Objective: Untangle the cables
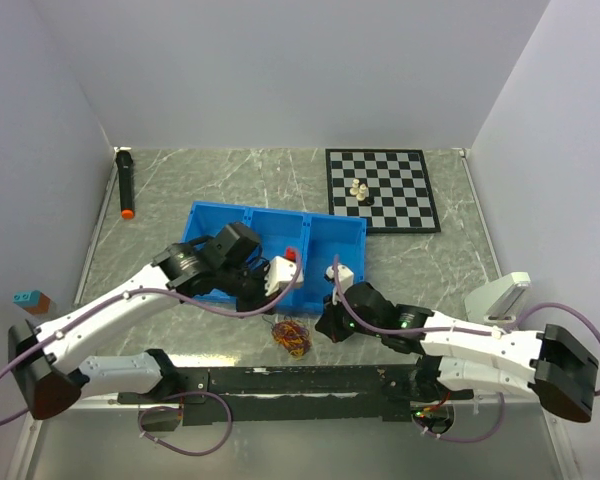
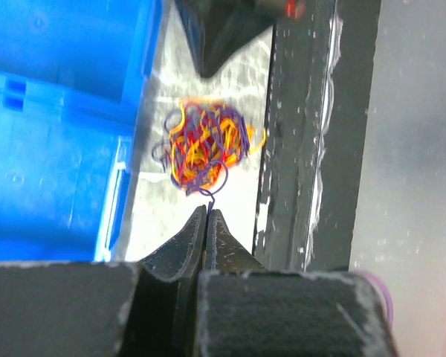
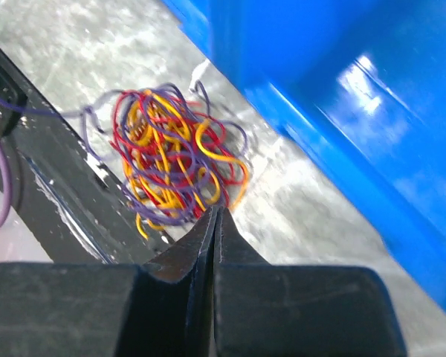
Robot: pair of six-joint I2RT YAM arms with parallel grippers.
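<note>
The cables (image 1: 292, 338) are a small tangle of purple-dark, red and yellow-orange wires. It lies on the table between the blue bin (image 1: 205, 213) and the black rail (image 1: 300, 380). My left gripper (image 1: 273, 306) is just left of the tangle. In the left wrist view it (image 2: 208, 210) is shut on a purple loop that sticks out of the tangle (image 2: 208, 145). My right gripper (image 1: 326, 325) is just right of the tangle. In the right wrist view it (image 3: 215, 211) is shut, with its tips at the edge of the tangle (image 3: 167, 160), where strands meet them.
A chessboard (image 1: 400, 170) with a few pale pieces (image 1: 360, 190) lies at the back right. A black marker with an orange tip (image 1: 126, 185) lies at the back left. Small blocks (image 1: 32, 298) sit at the left edge. A white object (image 1: 500, 295) sits at the right.
</note>
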